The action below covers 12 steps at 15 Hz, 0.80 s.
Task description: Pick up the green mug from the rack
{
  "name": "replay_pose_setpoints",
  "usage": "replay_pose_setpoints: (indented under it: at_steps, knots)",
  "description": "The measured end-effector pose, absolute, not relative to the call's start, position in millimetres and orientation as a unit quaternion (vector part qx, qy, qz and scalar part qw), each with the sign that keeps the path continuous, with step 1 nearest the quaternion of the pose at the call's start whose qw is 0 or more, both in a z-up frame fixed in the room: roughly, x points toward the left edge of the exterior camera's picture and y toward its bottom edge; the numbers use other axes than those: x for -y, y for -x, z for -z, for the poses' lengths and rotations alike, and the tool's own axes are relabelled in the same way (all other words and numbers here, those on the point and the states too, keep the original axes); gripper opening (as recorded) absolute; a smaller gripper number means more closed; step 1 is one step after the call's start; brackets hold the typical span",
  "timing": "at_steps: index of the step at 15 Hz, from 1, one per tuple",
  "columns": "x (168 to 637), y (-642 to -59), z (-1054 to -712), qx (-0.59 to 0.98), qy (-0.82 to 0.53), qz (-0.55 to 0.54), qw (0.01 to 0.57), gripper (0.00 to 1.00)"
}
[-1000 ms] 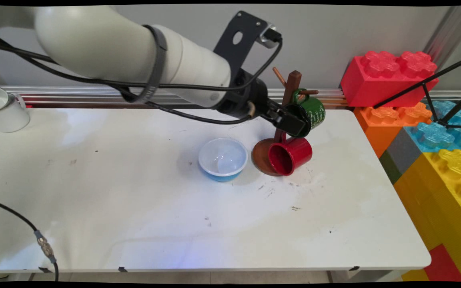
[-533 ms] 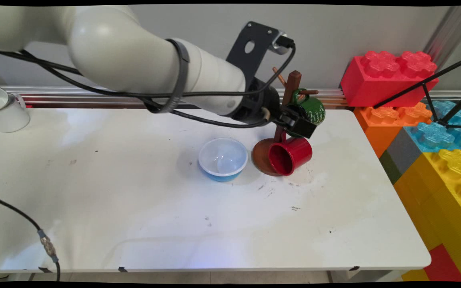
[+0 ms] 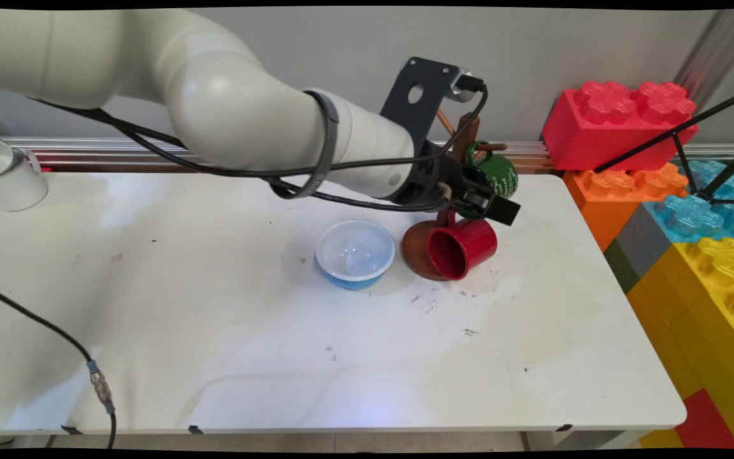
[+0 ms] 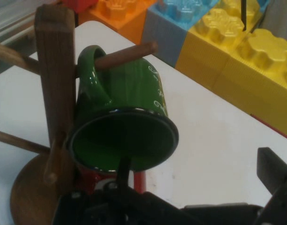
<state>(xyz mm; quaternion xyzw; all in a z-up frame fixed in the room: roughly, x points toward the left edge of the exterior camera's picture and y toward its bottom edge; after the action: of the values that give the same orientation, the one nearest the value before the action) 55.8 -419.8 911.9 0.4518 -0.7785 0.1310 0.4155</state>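
— Seeing anything shifting around the mug tree?

— Watching the gripper pushing further in across the tree's front. Now crowding right up against the green mug, after sitting a little short of it a second ago.

— Pinching anything?

— Not gripping yet. Standing spread, keeping one finger at the lower rim of the mug's mouth and holding the other well out to the side, away from the tree.

— And finding the green mug where?

— Hanging by its handle on an upper peg of the tree, tilting mouth-down, not budging over that second.

— Noticing anything else stirring?

— Nothing. Seeing the red mug hanging by its handle on a lower peg of the tree and the blue bowl sitting just beside the tree's base, both staying put.
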Motion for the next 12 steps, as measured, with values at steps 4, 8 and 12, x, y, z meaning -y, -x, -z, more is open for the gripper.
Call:
replay_pose_setpoints:
  at_steps: [4, 8, 12]
  knots:
    - [431, -48, -902, 0.765, -0.465, -0.126, 0.427, 1.00]
    - [440, -43, -893, 0.754, -0.475, -0.122, 0.437, 1.00]
    - [445, -39, -888, 0.744, -0.485, -0.117, 0.445, 1.00]
